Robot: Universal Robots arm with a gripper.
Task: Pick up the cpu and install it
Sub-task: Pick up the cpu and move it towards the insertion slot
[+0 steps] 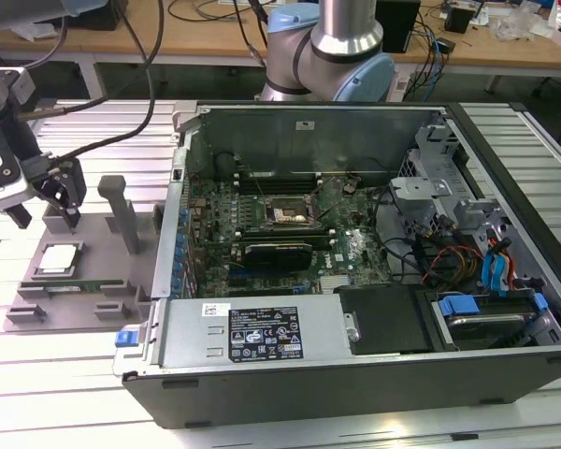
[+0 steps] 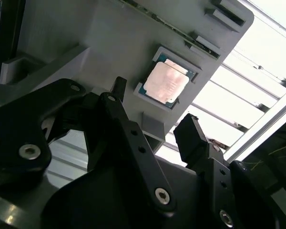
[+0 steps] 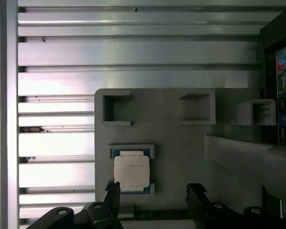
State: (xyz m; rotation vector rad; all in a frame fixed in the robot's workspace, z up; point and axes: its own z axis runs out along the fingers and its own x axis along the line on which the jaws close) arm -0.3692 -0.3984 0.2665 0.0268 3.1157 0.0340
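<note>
Black two-finger gripper (image 3: 152, 191) hung spread wide, near small square silver-topped cpu (image 3: 131, 171) that sat in grey plastic holder tray (image 3: 181, 157), black printed label (image 1: 264, 333) on open computer case (image 1: 355, 383), text illegible.

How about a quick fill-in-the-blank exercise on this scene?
The gripper is ____, holding nothing.
The cpu lies in the grey holder, its metal top facing ____.
In the exterior view, the holder stands to the ____ of the computer case.
Missing words: open; up; left.
</note>
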